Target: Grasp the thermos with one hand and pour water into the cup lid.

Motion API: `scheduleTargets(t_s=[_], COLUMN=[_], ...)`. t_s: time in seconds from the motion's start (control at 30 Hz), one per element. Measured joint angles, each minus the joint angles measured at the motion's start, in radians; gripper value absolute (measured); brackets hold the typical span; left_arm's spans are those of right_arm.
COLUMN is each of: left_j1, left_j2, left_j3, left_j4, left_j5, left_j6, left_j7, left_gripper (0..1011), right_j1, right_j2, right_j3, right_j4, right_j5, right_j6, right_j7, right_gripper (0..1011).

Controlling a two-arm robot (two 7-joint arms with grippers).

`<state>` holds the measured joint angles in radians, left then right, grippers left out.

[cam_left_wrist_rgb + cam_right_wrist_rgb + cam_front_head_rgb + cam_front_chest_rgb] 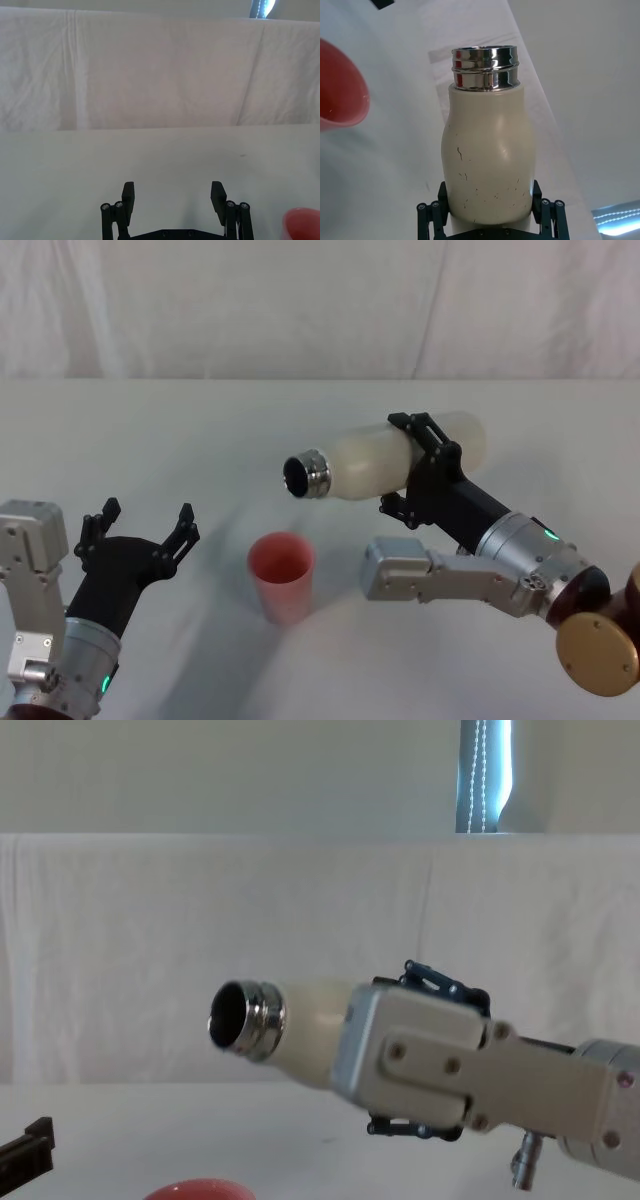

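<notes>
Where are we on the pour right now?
Done: the right gripper has clamped the cream-white steel-necked thermos and lifted it off the table. In hand: it is tipped nearly level, its open mouth above and slightly behind the salmon-red cup lid. Left: no water is visible yet. The left gripper waits open beside the cup.

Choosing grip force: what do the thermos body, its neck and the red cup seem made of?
The tall cream-white thermos looks like matte painted metal, with dark chips in the coating. Its threaded neck is mirror-shiny steel. The salmon-red cup lid looks like smooth matte plastic, though uncertain.
</notes>
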<state>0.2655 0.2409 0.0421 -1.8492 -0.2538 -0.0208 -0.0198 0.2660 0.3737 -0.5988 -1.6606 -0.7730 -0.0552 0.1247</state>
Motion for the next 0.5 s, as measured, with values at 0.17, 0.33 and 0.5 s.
scheduleTargets(t_s=[0.17,0.33,0.5], left_j1=[0.0,0.0,0.0], left_j2=[0.0,0.0,0.0], left_j3=[0.0,0.0,0.0], left_j4=[0.0,0.0,0.0], left_j5=[0.0,0.0,0.0], left_j6=[0.0,0.0,0.0], left_j7=[0.0,0.0,0.0], left_gripper=[1001,1001,1001], right_j1=[-0.009,-0.019,-0.027], right_j2=[-0.01,-0.021,-0.031], right_j3=[0.025,0.05,0.071], right_j4=[-0.003,-0.004,-0.006], right_j5=[0.055,0.116,0.165], right_j6=[-0.007,-0.015,-0.018], right_j7=[0.016,0.034,0.049], right_gripper=[956,956,956])
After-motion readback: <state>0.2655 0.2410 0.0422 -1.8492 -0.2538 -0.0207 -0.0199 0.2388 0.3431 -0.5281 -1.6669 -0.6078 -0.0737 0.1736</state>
